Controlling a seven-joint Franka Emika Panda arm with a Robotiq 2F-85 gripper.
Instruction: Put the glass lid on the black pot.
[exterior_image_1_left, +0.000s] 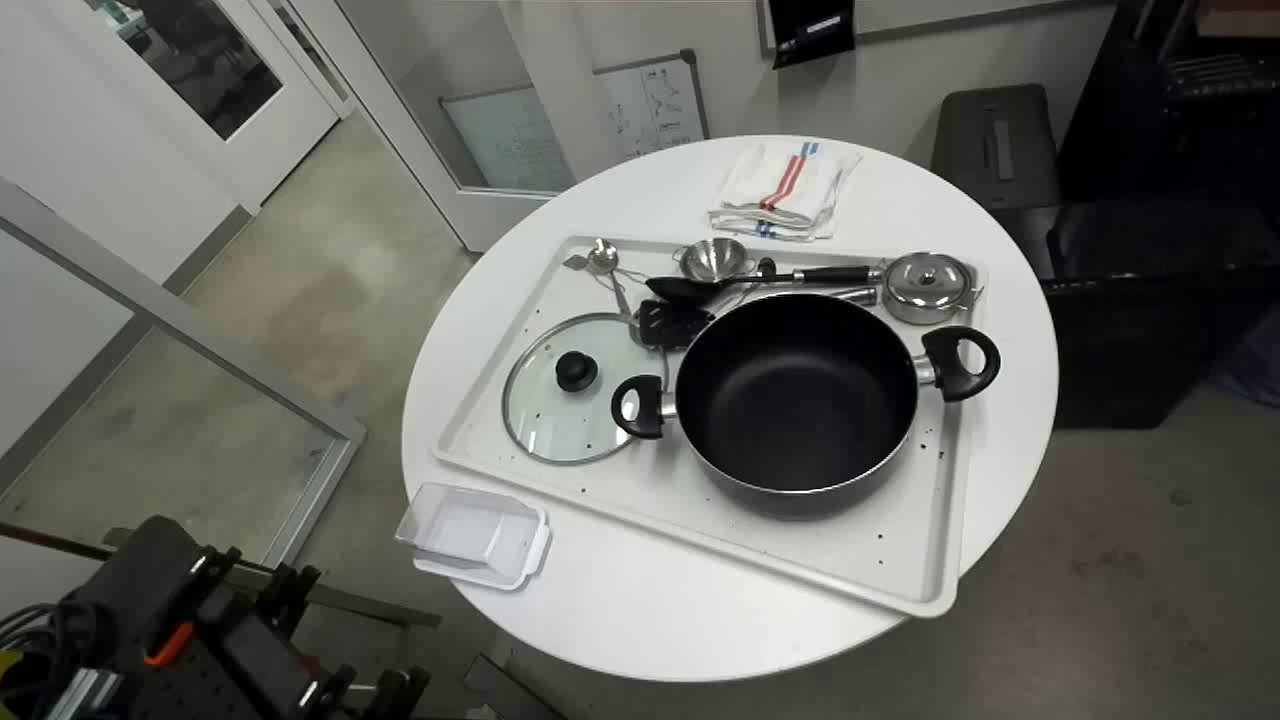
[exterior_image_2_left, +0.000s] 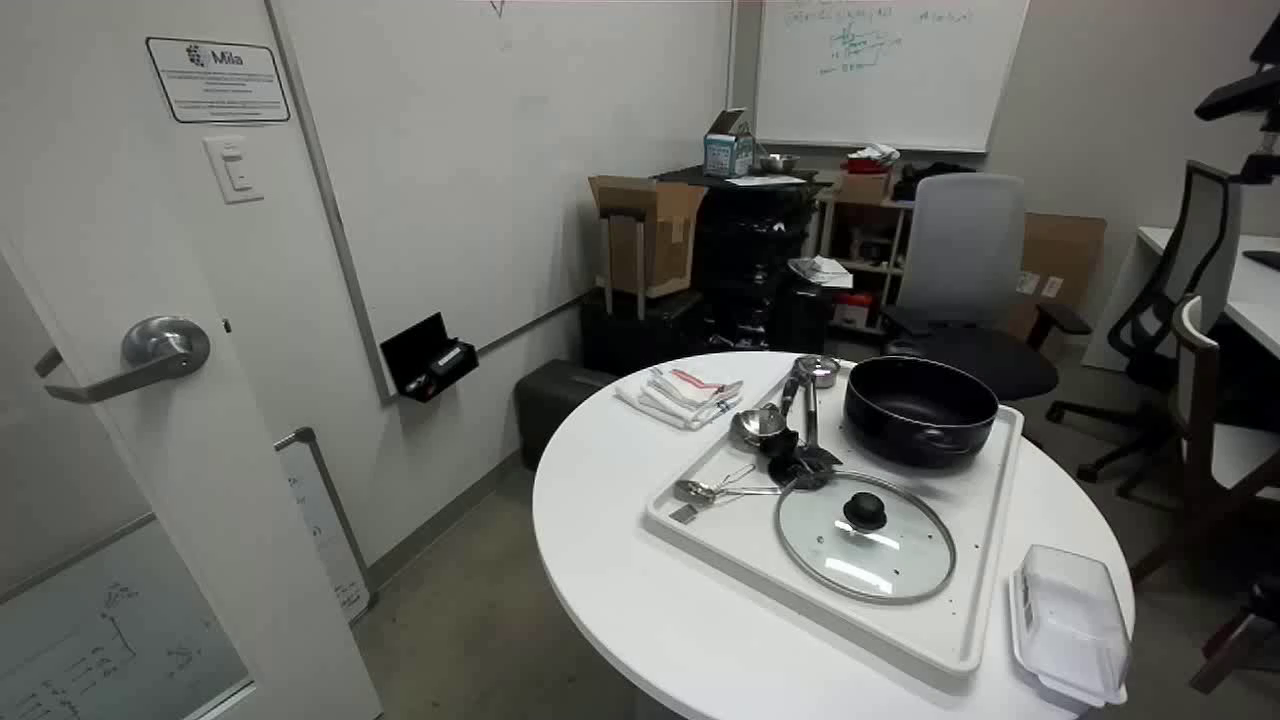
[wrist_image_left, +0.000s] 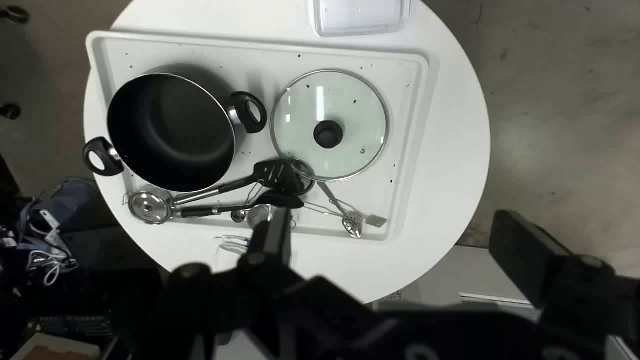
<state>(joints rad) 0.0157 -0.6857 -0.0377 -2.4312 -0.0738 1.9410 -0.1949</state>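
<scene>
Count: 1 pot (exterior_image_1_left: 800, 395), 1 lid (wrist_image_left: 330, 131), 1 tray (exterior_image_1_left: 900, 540), 1 tabletop (exterior_image_1_left: 700, 630), 1 clear box (exterior_image_1_left: 475, 535), 1 steel pan (exterior_image_1_left: 928, 288), 1 steel bowl (exterior_image_1_left: 714, 258), 1 spatula (exterior_image_1_left: 675, 325), 1 black spoon (exterior_image_1_left: 688, 290). Other metal utensils (wrist_image_left: 352, 224) overlap, can't count them. Cloth (exterior_image_1_left: 785, 190) is folded, can't tell if one or more.

Hand (wrist_image_left: 389, 220): two fingers (wrist_image_left: 520, 255), spread wide, nothing between them. Lid lies on tray beside pot, knob (exterior_image_2_left: 865, 510) up, rim overlapping a utensil end. In wrist view it's beyond the fingertips, well apart, nearer the picture-left finger. Pot upright, uncovered.

Views: both exterior views show the whole box and cloth; wrist view cuts the box at the top edge and hides part of the cloth behind the hand. Two pot handles (wrist_image_left: 250, 112) show in wrist view, a single handle (exterior_image_2_left: 940, 438) in an exterior view. Wall sign (exterior_image_2_left: 220, 85) shows just in an exterior view.
</scene>
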